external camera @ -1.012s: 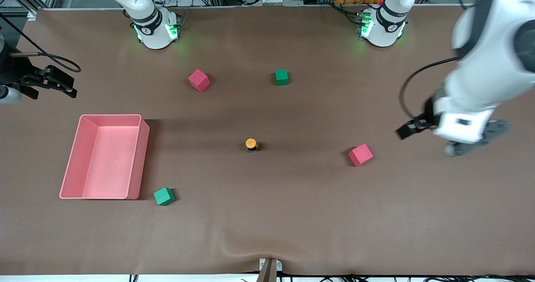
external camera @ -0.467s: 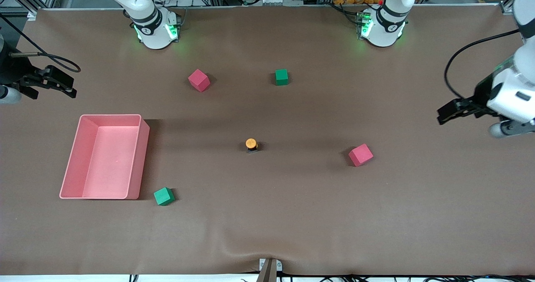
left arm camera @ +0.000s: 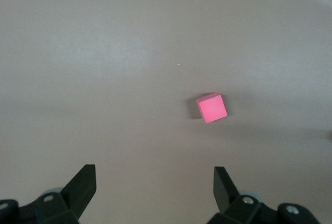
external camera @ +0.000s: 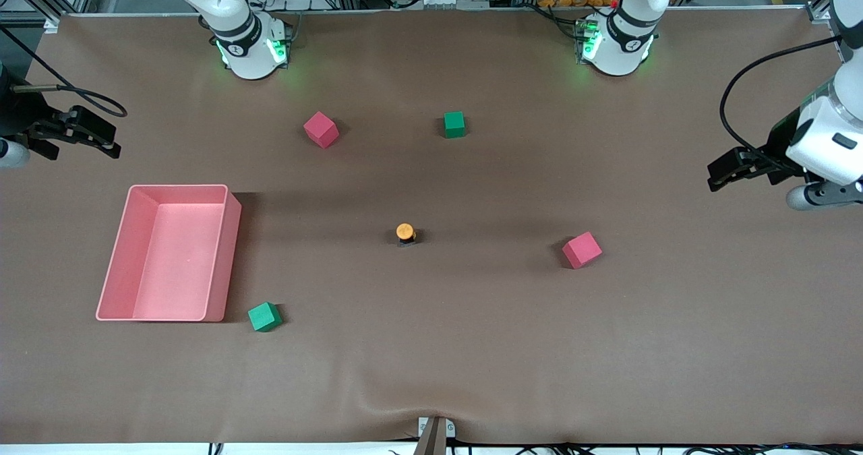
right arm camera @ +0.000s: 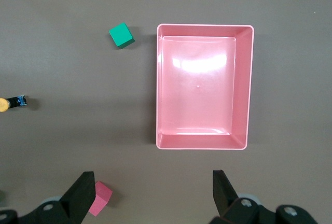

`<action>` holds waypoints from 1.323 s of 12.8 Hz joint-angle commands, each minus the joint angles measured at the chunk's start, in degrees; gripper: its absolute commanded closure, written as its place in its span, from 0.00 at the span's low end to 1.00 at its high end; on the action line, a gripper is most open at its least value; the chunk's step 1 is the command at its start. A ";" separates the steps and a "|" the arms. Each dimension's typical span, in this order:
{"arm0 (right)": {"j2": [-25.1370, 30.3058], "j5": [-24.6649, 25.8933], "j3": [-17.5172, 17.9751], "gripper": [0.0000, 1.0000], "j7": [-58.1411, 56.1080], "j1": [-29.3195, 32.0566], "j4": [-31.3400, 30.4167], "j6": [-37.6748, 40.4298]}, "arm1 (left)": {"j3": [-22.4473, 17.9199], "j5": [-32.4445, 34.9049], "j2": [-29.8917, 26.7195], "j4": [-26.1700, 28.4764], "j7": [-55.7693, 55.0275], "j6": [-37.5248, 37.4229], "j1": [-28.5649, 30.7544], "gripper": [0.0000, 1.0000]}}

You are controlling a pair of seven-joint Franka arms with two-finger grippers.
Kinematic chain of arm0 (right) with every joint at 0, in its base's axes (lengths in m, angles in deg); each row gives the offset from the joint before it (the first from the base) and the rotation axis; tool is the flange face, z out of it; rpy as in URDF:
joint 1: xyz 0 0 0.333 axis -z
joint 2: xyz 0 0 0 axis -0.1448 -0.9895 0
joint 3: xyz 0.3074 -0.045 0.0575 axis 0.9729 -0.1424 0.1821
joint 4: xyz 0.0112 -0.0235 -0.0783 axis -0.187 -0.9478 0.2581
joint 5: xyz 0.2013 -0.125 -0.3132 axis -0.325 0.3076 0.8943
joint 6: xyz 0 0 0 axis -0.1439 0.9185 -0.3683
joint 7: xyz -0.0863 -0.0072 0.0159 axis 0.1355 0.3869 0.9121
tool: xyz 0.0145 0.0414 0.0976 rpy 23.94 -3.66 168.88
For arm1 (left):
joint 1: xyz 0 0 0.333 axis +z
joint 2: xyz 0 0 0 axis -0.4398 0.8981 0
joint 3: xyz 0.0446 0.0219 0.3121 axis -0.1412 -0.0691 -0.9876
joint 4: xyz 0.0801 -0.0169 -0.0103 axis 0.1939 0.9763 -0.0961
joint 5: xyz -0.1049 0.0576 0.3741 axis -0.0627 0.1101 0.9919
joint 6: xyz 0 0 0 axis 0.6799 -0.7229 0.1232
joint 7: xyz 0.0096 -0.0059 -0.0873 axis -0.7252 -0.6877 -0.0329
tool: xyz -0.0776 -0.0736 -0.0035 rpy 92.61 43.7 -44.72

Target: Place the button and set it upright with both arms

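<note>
Brown table mat (external camera: 472, 347): button (external camera: 405, 232) stands cap-up mid-table, well apart from the pink bin (external camera: 229, 253), so placing and uprighting look done. Left gripper (external camera: 731, 170) and right gripper (external camera: 84, 131) hang over the mat's ends, fingers spread, empty.

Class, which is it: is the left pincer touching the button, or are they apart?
Apart. The front view shows the left pincer over bare table at the left arm's end, with a red cube between it and the button.

Button (right arm camera: 11, 102) cut off by right wrist view's edge; red cube (right arm camera: 98, 198) partly hidden by right gripper's finger (right arm camera: 83, 190).
</note>
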 commanded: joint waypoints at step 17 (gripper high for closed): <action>0.43 -0.51 0.11 0.00 0.60 0.39 0.48 0.55 | 1.16 -0.81 -9.14 3.09 1.42 -5.03 2.25 0.00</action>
